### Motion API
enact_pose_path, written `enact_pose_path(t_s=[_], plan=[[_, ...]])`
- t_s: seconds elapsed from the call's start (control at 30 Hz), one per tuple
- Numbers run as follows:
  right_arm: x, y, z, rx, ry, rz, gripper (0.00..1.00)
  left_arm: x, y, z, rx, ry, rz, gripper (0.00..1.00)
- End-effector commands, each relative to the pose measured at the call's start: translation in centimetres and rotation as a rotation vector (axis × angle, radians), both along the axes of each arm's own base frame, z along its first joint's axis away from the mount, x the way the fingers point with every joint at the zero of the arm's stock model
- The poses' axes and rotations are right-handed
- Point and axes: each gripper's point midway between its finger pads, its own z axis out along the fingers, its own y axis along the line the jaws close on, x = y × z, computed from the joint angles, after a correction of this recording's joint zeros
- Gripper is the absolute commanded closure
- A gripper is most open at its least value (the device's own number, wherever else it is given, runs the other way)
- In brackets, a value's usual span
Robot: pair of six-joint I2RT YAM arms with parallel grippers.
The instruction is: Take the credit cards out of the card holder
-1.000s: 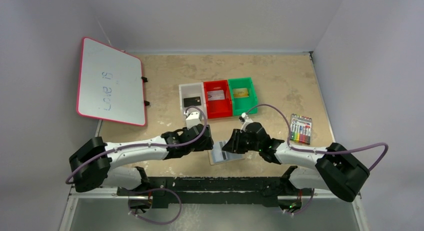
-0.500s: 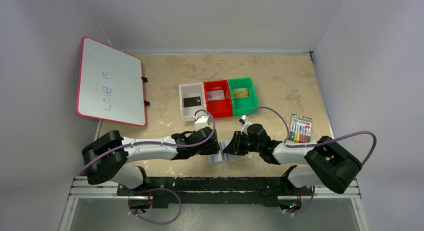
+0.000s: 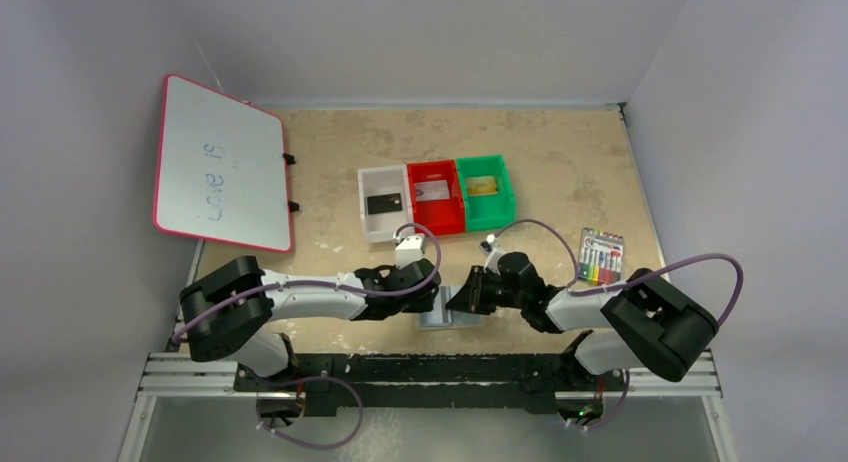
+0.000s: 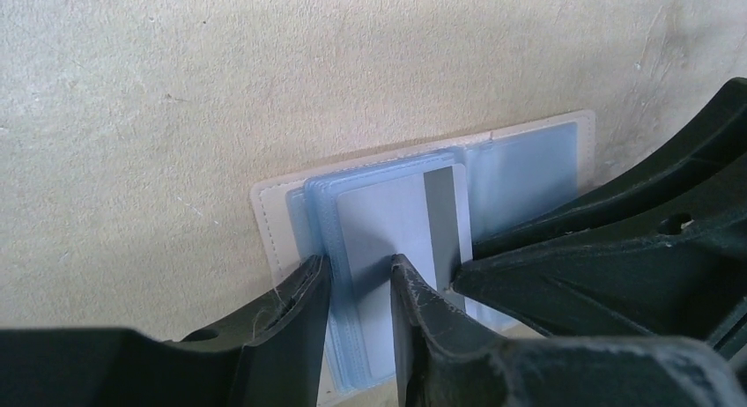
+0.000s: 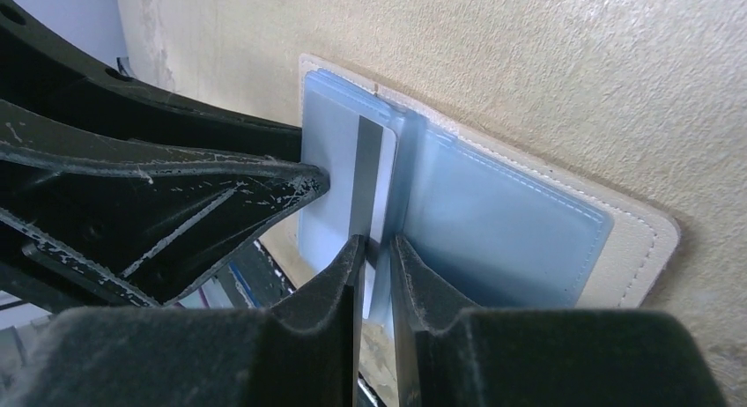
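– Card holder (image 5: pixel 511 222) lay open on the table (image 3: pixel 560 162) near its front edge, just before the bins, with both arms' fingers at its left panel. What could have gone wrong?

– Plenty, by the look of it. Left gripper (image 4: pixel 359 266) had its jaws partly apart, astride the near edge of the blue sleeves (image 4: pixel 321 222) and the striped card (image 4: pixel 396 222), holding nothing that showed. Closing there could nip plastic along with card and drag the whole folder. Right gripper (image 5: pixel 377 244) had its jaws almost together over the card's striped edge by the fold; whether they pinched it could not be told. The two sets of fingers sat very near each other and might have knocked.

– And the count?

– One whiteboard (image 3: pixel 215 162). Three bins: white bin (image 3: pixel 363 202) with a black card (image 3: pixel 384 203), red bin (image 3: pixel 437 224) with a silvery card (image 3: pixel 432 190), green bin (image 3: pixel 485 223) with a gold card (image 3: pixel 482 186). One holder, one striped card showing. One marker pack (image 3: pixel 602 258). Four cards, two grippers.
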Motion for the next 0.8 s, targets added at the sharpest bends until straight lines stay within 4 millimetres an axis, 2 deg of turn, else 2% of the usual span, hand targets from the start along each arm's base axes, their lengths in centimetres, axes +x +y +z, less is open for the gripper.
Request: enact_pose_path(t_s=[0.0, 0.1, 0.33, 0.5, 0.77], plan=[[0.5, 0.8, 1.5, 0.070, -0.012, -0.011, 0.81, -0.2, -1.2, 0.4, -0.002, -0.017, -0.006, 0.72], [0.7, 0.9, 2.2, 0.104, -0.008, -0.045, 0.84, -0.4, -1.0, 0.2, 0.015, -0.019, -0.004, 0.75], [1.1, 0.4, 2.5, 0.124, 0.004, -0.116, 1.00, -0.5, 0.3, -0.3, 0.075, -0.035, 0.017, 0.89], [0.9, -0.7, 2.0, 0.098, 0.014, -0.157, 1.00, -0.2, 1.8, -0.8, 0.142, -0.055, 0.037, 0.95], [0.2, -2.1, 1.7, 0.091, 0.019, -0.184, 1.00, -0.3, 2.7, -1.6, 0.203, -0.076, 0.035, 1.00]])
